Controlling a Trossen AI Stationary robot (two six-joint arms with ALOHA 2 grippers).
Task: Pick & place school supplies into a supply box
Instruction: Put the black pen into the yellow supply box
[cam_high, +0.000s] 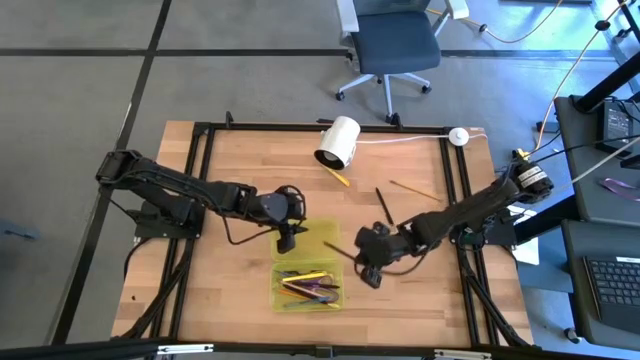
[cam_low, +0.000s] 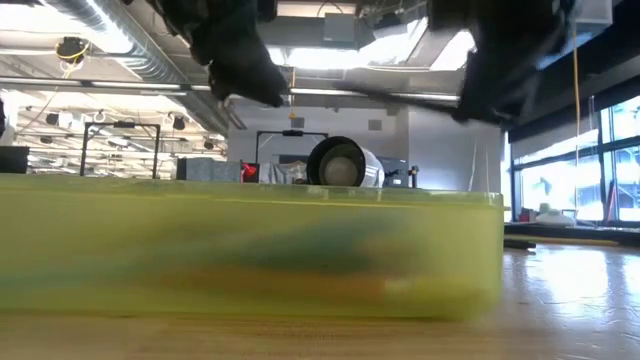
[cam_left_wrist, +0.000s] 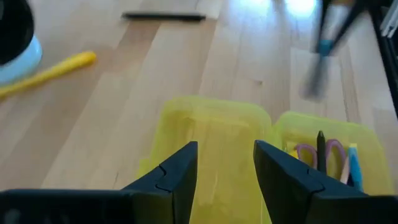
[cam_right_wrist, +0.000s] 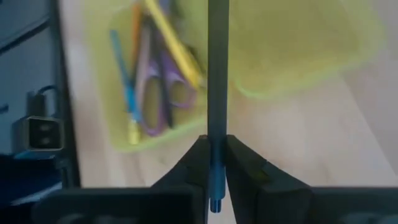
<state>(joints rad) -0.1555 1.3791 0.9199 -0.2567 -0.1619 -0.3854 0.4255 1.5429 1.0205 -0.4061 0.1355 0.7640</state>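
Beside the supply box (cam_high: 306, 270), my right hand (cam_high: 366, 262) (lifted over the surface (cam_high: 230, 190)) clamps a dark pen (cam_right_wrist: 217, 74).

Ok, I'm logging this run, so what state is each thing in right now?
Right hand: shut on a dark pen, lifted beside the box.
Left hand: open, empty, over the lid.
Supply box: open, holding pens and purple scissors.
Lid: hinged to the box, folded open flat.
White cylinder: lying on its side.
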